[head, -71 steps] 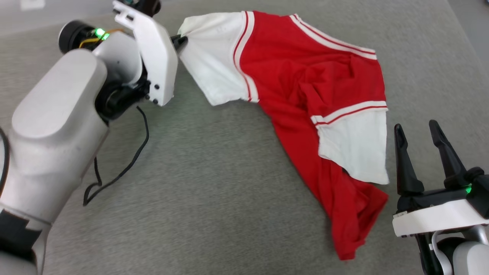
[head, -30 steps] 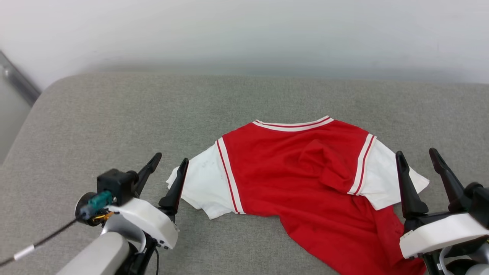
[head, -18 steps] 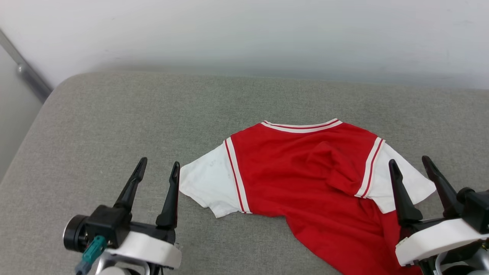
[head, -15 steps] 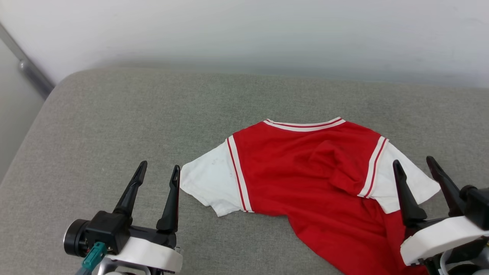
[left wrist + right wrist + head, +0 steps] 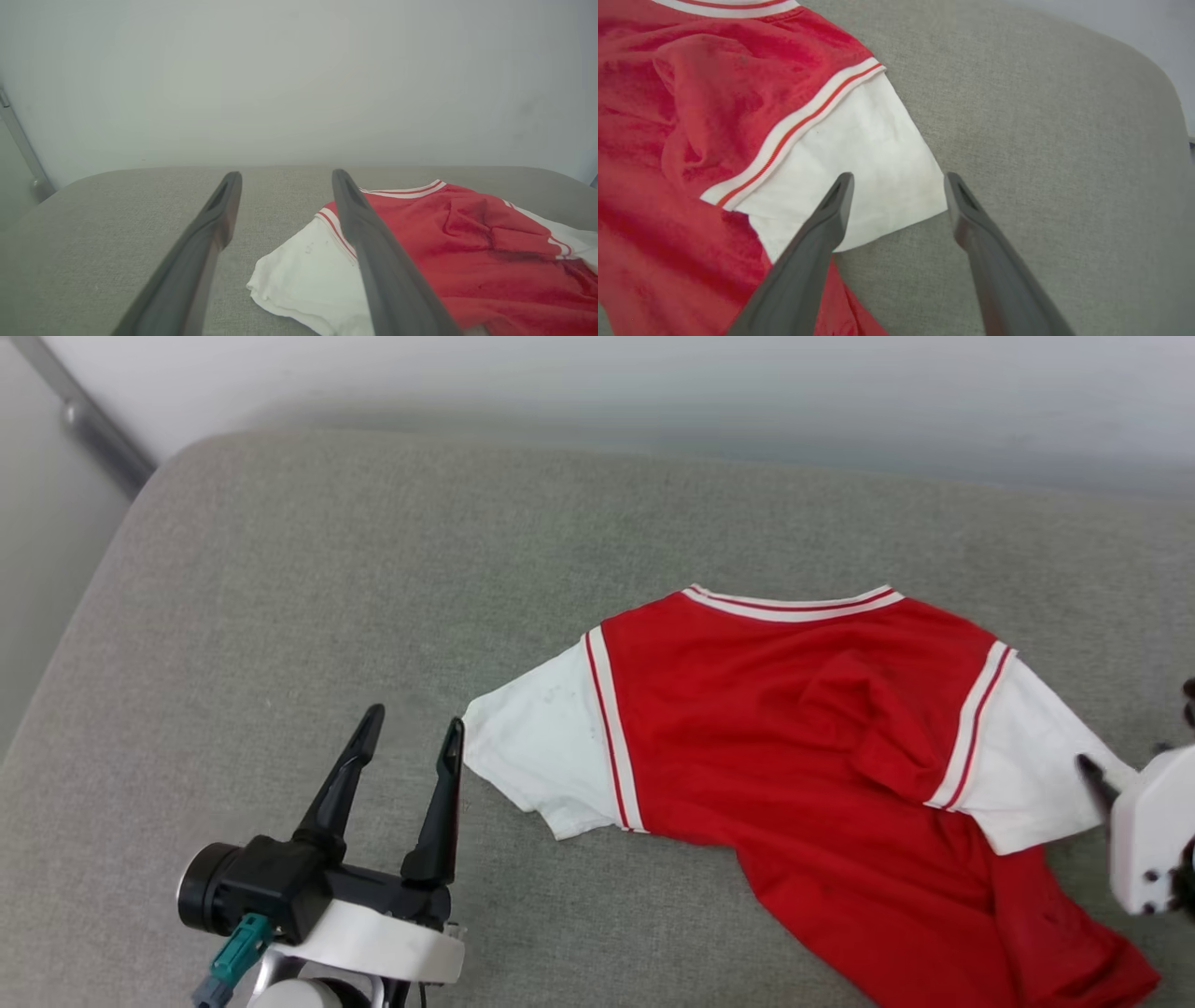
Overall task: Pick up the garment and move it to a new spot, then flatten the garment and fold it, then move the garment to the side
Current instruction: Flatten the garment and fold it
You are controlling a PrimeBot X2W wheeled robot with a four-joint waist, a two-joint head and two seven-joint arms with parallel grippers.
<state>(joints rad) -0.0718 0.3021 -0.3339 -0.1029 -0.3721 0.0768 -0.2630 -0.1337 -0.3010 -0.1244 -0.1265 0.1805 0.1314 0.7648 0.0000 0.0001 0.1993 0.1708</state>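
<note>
1. Position. The garment (image 5: 794, 737), a red jersey T-shirt with white short sleeves and red-and-white stripe trim, lies on the grey woven-fabric padded surface (image 5: 280, 616). Its striped collar trim (image 5: 794, 605) is at the far edge and one sleeve lies out to each side. A raised fold crosses the red body, and the lower part trails toward the near right, twisted.

2. Change, left side. A couple of seconds ago my left pincer (image 5: 414, 717) was clamped on the white left-hand sleeve (image 5: 537, 761), pulling it taut. It has since let go and backed off. It now stands released, dark fingers spread, just beside the cuff and apart from it. The sleeve lies slack and flat.

3. Change, right side. My right pincer (image 5: 897, 176) has left its rest pose and turned in over the white right-hand sleeve (image 5: 859, 154). In the right wrist view its fingers are spread around the sleeve's outer corner and grip nothing.

4. Meaning. I judge that the move to a new spot is done and flattening is under way. The right sleeve corner is the likely next grasp point. The central fold and twisted lower part need smoothing before any folding.

5. Surroundings. The padded surface has rounded corners, and the garment sits right of its centre. Behind it is a plain pale wall (image 5: 653, 383). A grey metal rail (image 5: 93, 425) runs diagonally at the far left.
</note>
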